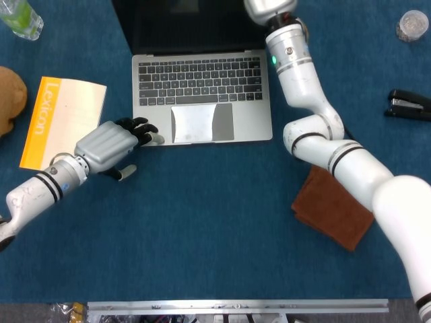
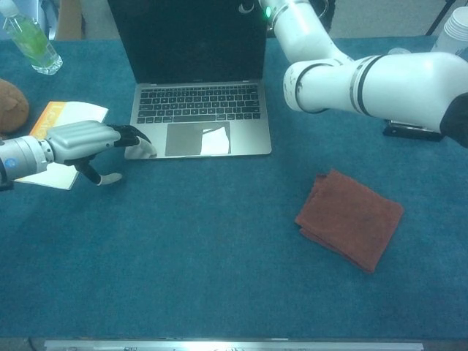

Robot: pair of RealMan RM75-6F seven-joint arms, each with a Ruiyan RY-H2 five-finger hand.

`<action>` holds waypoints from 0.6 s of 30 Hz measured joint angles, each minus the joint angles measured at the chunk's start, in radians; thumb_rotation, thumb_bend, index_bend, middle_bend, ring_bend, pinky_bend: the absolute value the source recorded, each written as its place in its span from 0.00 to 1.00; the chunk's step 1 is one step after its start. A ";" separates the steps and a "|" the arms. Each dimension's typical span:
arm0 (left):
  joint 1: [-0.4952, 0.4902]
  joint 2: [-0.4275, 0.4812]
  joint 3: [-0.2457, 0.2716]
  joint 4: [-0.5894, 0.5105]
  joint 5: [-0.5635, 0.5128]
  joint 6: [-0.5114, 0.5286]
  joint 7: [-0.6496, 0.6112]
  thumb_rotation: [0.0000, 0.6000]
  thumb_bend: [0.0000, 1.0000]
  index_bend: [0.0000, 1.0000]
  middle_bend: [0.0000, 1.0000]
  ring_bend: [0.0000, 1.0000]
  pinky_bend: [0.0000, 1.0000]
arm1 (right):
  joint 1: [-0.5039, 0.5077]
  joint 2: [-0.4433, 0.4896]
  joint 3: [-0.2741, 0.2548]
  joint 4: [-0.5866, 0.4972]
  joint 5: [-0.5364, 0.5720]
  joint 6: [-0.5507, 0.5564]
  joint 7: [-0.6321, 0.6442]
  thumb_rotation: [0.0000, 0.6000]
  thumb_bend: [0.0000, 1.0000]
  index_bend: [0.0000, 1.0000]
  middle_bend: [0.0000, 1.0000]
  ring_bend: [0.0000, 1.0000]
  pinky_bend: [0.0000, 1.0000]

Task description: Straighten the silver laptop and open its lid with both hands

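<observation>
Laptop open, things around it

Left hand [image 1: 108, 147] presses the laptop [image 1: 202, 101] corner; right hand's state unclear. Booklet [image 1: 62, 121] mid-left, red cloth [image 2: 349, 218] lower right, stapler [image 1: 408, 105] right.

On the blue table cover [image 2: 219, 263] in front of me a rust-red folded cloth [image 2: 349, 218] lies to my right, with a black stapler [image 1: 408, 105] further out and a small clear lidded jar [image 1: 411, 25] at the far right corner. To my left I see a yellow and white Lexicon booklet [image 1: 62, 120] lying flat, a brown plush toy [image 1: 9, 97] at the edge beside it, and a bottle with green liquid [image 2: 28, 38] in the far left corner. A stack of white cups [image 2: 453, 33] shows at the right edge of the chest view.
</observation>
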 measured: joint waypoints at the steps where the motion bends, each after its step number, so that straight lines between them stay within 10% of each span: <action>1: 0.001 0.004 -0.001 -0.003 -0.002 0.003 0.000 1.00 0.40 0.16 0.11 0.05 0.13 | -0.004 0.005 -0.003 -0.013 -0.005 0.012 0.008 1.00 0.05 0.00 0.06 0.00 0.06; 10: 0.041 0.074 -0.027 -0.047 -0.047 0.066 0.022 1.00 0.40 0.16 0.11 0.05 0.13 | -0.110 0.116 -0.030 -0.283 -0.036 0.127 0.023 1.00 0.05 0.00 0.06 0.00 0.07; 18: 0.125 0.143 -0.082 -0.115 -0.146 0.161 0.074 1.00 0.40 0.16 0.12 0.05 0.13 | -0.282 0.323 -0.067 -0.754 -0.007 0.213 -0.076 1.00 0.13 0.00 0.07 0.00 0.07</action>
